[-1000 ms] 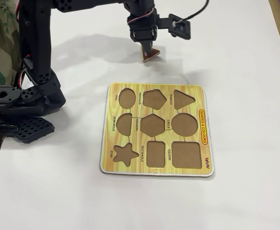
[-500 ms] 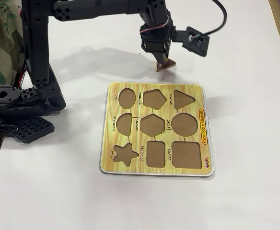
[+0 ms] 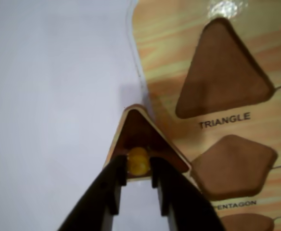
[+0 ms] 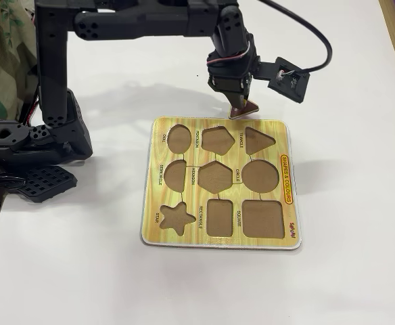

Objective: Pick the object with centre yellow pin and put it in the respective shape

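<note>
So the whole setup sat on a plain white table (image 4: 346, 68), evenly lit, with a strip of light wood showing along the right edge of the fixed view and some patterned fabric poking in at the top left corner. The black arm (image 4: 55, 61) had its base at the left and reached across to the far side of the shape-sorter board (image 4: 221, 240).

From the wrist view, the gripper (image 3: 139, 179) was clamped on the yellow pin (image 3: 137, 160) in the middle of the triangle piece (image 3: 141, 130), both black fingers (image 3: 112, 185) pressed up against the knob from either side. The piece was a brown triangle with a pale wooden edge. In the fixed view the triangle piece (image 4: 246, 108) hung just past the top edge of the board, near the triangle hole (image 4: 258, 140), not in it. I couldn't tell whether it was touching the table or lifted a bit.

The board had a yellowish wood-grain print and every hole I could see was empty. Labels I could read in the wrist view: TRIANGLE under the triangular hole and PENTAGON under the pentagon hole (image 3: 233, 166). In the fixed view I also made out STAR, SQUARE, RECTANGLE, CIRCLE and HEXAGON, plus "SHAPES & COLOURS" in an orange badge (image 4: 287, 178) on the right. There was a small logo at the bottom right corner, too tiny to read.
</note>
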